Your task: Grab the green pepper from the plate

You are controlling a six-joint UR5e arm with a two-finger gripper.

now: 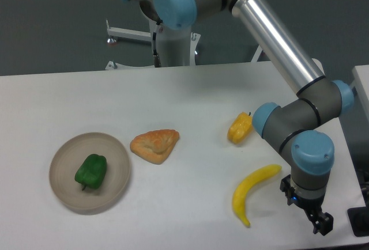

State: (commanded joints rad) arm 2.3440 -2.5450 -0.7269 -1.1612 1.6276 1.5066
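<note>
Here, the green pepper (91,171) lies on the plate (62,194) near the desk's (184,94) front-left corner, well apart from the pincer (319,222) at the front-right corner, holding nothing, its jaws wide open. Glossy, light and probably slippery, the pepper likely wants gripping across its blocky sides.

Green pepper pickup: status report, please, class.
Gripper low at right table edge, jaws wide open. Green pepper on plate, untouched. Banana, pastry lie between.
</note>
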